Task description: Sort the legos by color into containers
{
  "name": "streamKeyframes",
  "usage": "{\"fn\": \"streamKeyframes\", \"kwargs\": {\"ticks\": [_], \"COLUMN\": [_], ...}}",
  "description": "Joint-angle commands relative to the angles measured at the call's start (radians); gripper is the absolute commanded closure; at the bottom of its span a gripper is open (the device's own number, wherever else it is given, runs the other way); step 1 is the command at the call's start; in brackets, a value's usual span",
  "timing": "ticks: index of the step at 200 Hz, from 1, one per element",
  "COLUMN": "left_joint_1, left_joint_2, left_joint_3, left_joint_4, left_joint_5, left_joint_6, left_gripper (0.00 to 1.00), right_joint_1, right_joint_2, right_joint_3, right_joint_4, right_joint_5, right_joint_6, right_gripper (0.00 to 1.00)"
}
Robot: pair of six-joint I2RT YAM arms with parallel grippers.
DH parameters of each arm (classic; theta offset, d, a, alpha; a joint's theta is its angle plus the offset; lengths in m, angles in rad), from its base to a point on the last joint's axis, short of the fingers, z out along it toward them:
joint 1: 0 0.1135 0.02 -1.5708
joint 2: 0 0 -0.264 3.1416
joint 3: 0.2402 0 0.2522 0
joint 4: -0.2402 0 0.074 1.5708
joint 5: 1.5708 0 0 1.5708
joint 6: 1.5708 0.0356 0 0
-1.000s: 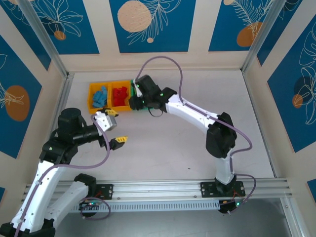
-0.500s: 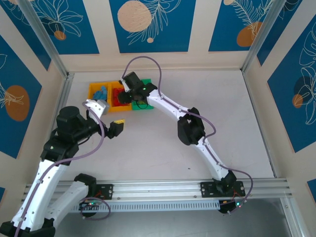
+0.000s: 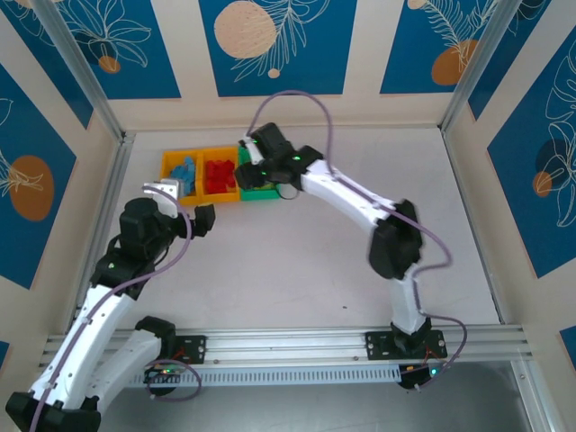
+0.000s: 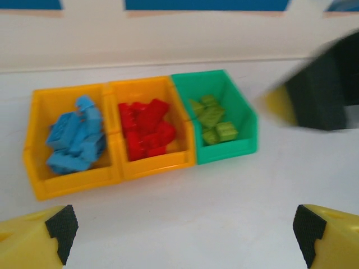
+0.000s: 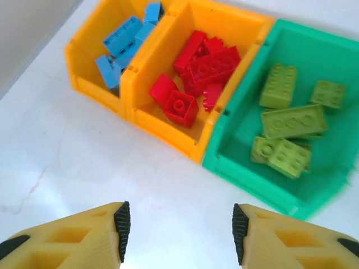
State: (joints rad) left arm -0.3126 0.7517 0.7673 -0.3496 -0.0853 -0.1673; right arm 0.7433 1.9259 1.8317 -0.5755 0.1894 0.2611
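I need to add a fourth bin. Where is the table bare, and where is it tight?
Bare: the table right of the right arm, and the middle stretch between it and the left arm. Tight: the back-left corner, where the three bins hold the legos and the right gripper hovers at them.

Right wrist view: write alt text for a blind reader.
Three joined bins: blue bricks in the left orange bin, red bricks in the middle orange bin, lime bricks in the green bin. The open, empty right hand hovers in front.
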Motion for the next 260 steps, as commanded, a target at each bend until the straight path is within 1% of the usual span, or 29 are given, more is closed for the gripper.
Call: {"fn": "streamKeyframes", "kwargs": {"ticks": [1,25,41,49,64,76,85,100,123,134,149,153,161,168,174,178,184,190,196,199,204,209,217,225,230,235,243,252,260], "left_joint_1": [-0.005,0.002,0.011,0.016,0.027,0.047,0.064,0.087,0.104,0.113,0.125,0.130,0.137,0.147,0.158,0.164,0.172,0.178,0.184,0.189,0.200,0.209,0.215,0.219,0.222,0.226,0.230,0.231,0.231], "left_joint_2": [0.047,0.088,0.100,0.101,0.108,0.129,0.151,0.189,0.269,0.326,0.410,0.428,0.465,0.494,0.521,0.534,0.565,0.589,0.620,0.635,0.657,0.686,0.750,0.818,0.796,0.770,0.795,0.780,0.791], "left_joint_3": [-0.070,-0.148,-0.204,-0.238,-0.311,-0.357,-0.380,-0.405,-0.441,-0.449,-0.450,-0.440,-0.429,-0.428,-0.428,-0.422,-0.410,-0.395,-0.384,-0.380,-0.376,-0.376,-0.376,-0.392,-0.389,-0.372,-0.385,-0.379,-0.383], "left_joint_4": [0.126,0.216,0.263,0.297,0.369,0.421,0.457,0.517,0.664,0.742,0.848,0.848,0.890,0.946,0.988,1.006,1.023,1.042,1.062,1.075,1.100,1.129,1.178,1.296,1.233,1.168,1.240,1.195,1.225], "left_joint_5": [-0.192,-0.273,-0.305,-0.303,-0.304,-0.300,-0.285,-0.253,-0.228,-0.218,-0.210,-0.208,-0.195,-0.183,-0.166,-0.154,-0.145,-0.138,-0.134,-0.131,-0.115,-0.093,-0.081,-0.063,-0.057,-0.047,-0.044,-0.045,-0.048], "left_joint_6": [-0.006,0.053,0.086,0.113,0.136,0.133,0.127,0.126,0.140,0.159,0.182,0.186,0.197,0.198,0.197,0.199,0.208,0.221,0.229,0.225,0.209,0.204,0.200,0.209,0.200,0.196,0.199,0.193,0.196], "left_gripper": [0.00,0.00,0.00,0.00,0.00,0.00,0.00,0.00,0.00,0.00,0.00,0.00,0.00,0.00,0.00,0.00,0.00,0.00,0.00,0.00,0.00,0.00,0.00,0.00,0.00,0.00,0.00,0.00,0.00], "right_joint_1": [-0.039,-0.094,-0.127,-0.152,-0.209,-0.255,-0.302,-0.396,-0.548,-0.578,-0.594,-0.598,-0.601,-0.601,-0.611,-0.628,-0.663,-0.712,-0.750,-0.760,-0.763,-0.763,-0.762,-0.734,-0.711,-0.709,-0.713,-0.723,-0.724], "right_joint_2": [-0.290,-0.538,-0.705,-0.788,-0.893,-0.943,-0.958,-0.939,-0.804,-0.722,-0.602,-0.562,-0.521,-0.474,-0.434,-0.414,-0.427,-0.449,-0.420,-0.394,-0.378,-0.397,-0.420,-0.398,-0.398,-0.402,-0.400,-0.404,-0.402], "right_joint_3": [-0.253,-0.508,-0.704,-0.819,-0.998,-1.143,-1.239,-1.346,-1.373,-1.375,-1.399,-1.396,-1.359,-1.357,-1.359,-1.369,-1.375,-1.405,-1.464,-1.488,-1.515,-1.501,-1.445,-1.439,-1.432,-1.436,-1.437,-1.434,-1.433], "right_joint_4": [0.110,0.126,0.196,0.264,0.404,0.560,0.663,0.806,0.858,0.931,1.122,1.182,1.180,1.245,1.282,1.333,1.310,1.293,1.427,1.536,1.613,1.575,1.417,1.436,1.424,1.422,1.432,1.415,1.421], "right_joint_5": [0.084,0.167,0.260,0.306,0.322,0.387,0.398,0.390,0.285,0.262,0.255,0.253,0.230,0.217,0.222,0.213,0.143,0.048,0.001,-0.019,-0.057,-0.069,-0.047,-0.002,0.036,0.033,0.027,0.008,0.005], "right_joint_6": [-0.003,0.030,0.021,0.005,-0.060,-0.101,-0.131,-0.128,-0.073,-0.085,-0.130,-0.143,-0.176,-0.217,-0.200,-0.184,-0.153,-0.125,-0.100,-0.094,-0.103,-0.113,-0.110,-0.137,-0.147,-0.147,-0.145,-0.140,-0.141], "right_gripper": [0.44,0.39,0.33,0.29,0.26,0.22,0.19,0.14,0.12,0.12,0.12,0.12,0.12,0.12,0.11,0.14,0.14,0.11,0.04,0.00,0.01,0.01,0.01,0.01,0.01,0.00,0.00,0.01,0.00]}}
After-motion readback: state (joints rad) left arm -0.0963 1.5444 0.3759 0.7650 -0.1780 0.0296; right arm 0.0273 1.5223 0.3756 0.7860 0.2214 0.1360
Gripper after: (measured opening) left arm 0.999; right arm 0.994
